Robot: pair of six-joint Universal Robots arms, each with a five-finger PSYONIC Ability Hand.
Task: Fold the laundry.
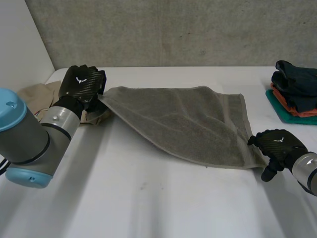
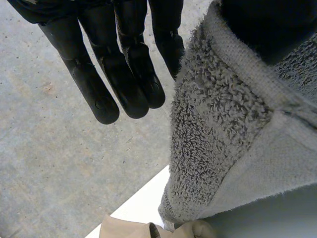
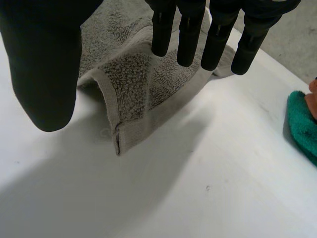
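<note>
Towel [image 1: 183, 124], grey terry, lies spread across the middle of the white bench [image 1: 148, 198], with its near-left corner raised and its near-right corner flat. At far left a crumpled beige cloth [image 1: 34, 94] lies on the bench, partly behind the left arm [image 1: 29, 134]. Just right of it, the left robot hand [image 1: 79, 82] is at the towel's near-left corner. In the left wrist view its fingers [image 2: 124, 74] are straight, and the hemmed corner is caught between the thumb and the nearest finger, clear of the bench. The right robot hand [image 1: 280, 144] is over the near-right corner with its fingers [image 3: 188, 34] straight and the thumb apart, holding nothing. The corner lies on the bench below the palm. At far right sits a stack of folded clothes [image 1: 297, 94], dark over orange over teal, apart from the towel.
</note>
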